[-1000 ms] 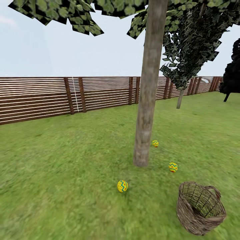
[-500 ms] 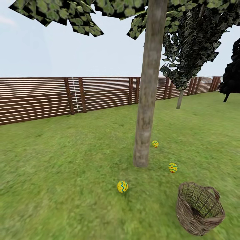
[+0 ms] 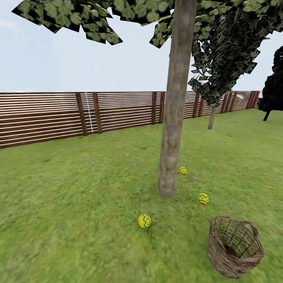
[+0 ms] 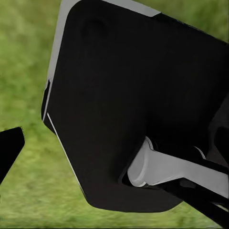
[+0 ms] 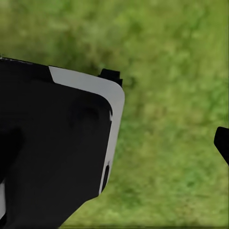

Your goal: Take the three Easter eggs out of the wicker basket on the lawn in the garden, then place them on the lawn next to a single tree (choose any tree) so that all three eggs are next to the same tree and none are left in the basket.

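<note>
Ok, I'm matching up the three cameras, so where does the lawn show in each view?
Head view: the lawn covers the lower half, running from the fence to the near edge, around the tree and wicker basket.
Left wrist view: lawn lies behind a black robot part.
Right wrist view: lawn lies behind a black robot part.
Shared landmark: the mottled green grass itself.

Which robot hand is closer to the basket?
Cannot tell left or right. In the head view the wicker basket stands on the lawn. Both wrist cameras look at lawn past black robot parts, so neither arm's distance can be judged.
</note>
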`<state>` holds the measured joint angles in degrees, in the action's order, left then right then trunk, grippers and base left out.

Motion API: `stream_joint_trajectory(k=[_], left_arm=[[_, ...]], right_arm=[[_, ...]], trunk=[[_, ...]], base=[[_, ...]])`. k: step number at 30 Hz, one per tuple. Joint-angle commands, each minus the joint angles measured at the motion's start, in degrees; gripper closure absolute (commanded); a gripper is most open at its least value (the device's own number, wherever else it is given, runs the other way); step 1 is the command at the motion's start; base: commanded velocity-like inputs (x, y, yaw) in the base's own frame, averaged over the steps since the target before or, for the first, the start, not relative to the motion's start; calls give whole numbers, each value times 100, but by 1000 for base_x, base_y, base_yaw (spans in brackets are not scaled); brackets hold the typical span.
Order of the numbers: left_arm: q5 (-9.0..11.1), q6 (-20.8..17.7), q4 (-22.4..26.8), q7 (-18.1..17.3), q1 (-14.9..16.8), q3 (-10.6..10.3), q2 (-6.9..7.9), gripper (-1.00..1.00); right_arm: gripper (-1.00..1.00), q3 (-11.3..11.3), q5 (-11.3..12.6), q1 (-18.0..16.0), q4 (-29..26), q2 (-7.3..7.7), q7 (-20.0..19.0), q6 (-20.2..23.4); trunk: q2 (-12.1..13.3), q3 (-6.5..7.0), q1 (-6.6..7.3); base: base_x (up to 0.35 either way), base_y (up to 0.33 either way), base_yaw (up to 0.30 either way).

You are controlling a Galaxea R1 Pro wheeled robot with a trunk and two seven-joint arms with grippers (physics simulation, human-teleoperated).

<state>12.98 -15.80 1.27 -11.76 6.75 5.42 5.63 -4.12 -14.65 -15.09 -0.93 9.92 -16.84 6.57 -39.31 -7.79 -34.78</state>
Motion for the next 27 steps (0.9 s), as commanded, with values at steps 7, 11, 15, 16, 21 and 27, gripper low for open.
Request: stream_joint_trajectory(k=[7, 11, 15, 16, 21, 27], left_arm=[[-3, 86, -170, -11, -21, 46, -8, -100], [3, 1179, -364, -9, -39, 46, -28, -100], [10, 1032, -445, -11, -42, 46, -51, -100], [10, 1003, -447, -11, -42, 46, -53, -100], [11, 888, -459, 19, -44, 45, -81, -100], [22, 859, -464, 32, -61, 46, -88, -100]], right_arm=[[-100, -45, -42, -2, 55, -87, 267, 22], [-100, -45, -46, -2, 63, -106, 307, 20], [-100, -45, -41, -2, 73, -177, 439, -23], [-100, -45, -42, -2, 80, -182, 468, -26], [-100, -45, -41, -2, 279, -289, 883, -40], [-100, -45, -46, -2, 453, -472, 1330, -51]], trunk=[[275, 155, 153], [436, 241, 241], [596, 326, 329], [636, 347, 351], [837, 455, 460], [1077, 600, 592]], base=[[0, 0, 0], [0, 0, 0], [0, 0, 0], [0, 0, 0], [0, 0, 0], [0, 0, 0]])
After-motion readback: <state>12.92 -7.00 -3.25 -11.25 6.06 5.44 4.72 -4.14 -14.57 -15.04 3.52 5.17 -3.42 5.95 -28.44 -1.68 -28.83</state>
